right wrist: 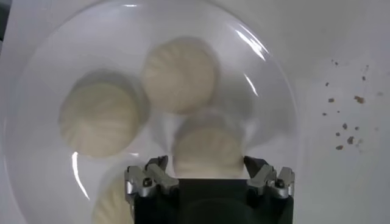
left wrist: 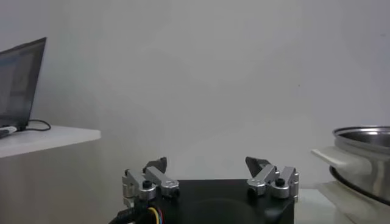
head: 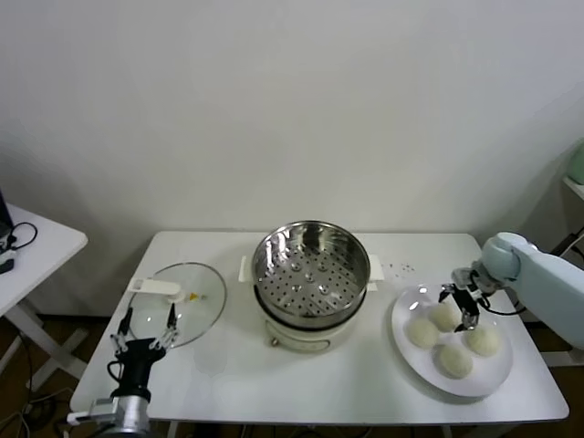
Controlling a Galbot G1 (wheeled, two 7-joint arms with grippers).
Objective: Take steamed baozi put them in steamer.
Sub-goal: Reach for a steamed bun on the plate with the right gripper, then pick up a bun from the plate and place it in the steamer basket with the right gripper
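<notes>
White baozi (right wrist: 207,151) between spread right gripper (right wrist: 207,165) fingers

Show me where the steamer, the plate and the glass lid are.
steamer (head: 310,271), head view, perforated bottom inside.
plate (head: 410,301), head view, bare rim nearest the steamer.
glass lid (head: 203,315), head view, clear glass beside its handle.

The head camera looks from high up, forward and down, and sees the whole white table (head: 301,374) with the wall behind. The left wrist camera sits low by the table's left edge and looks level toward the wall, catching the steamer (left wrist: 364,143) rim. The right wrist camera looks straight down, very close, at the plate (right wrist: 268,79) near the right edge. The head view also shows both the steamer (head: 310,274) and the plate (head: 406,342).
</notes>
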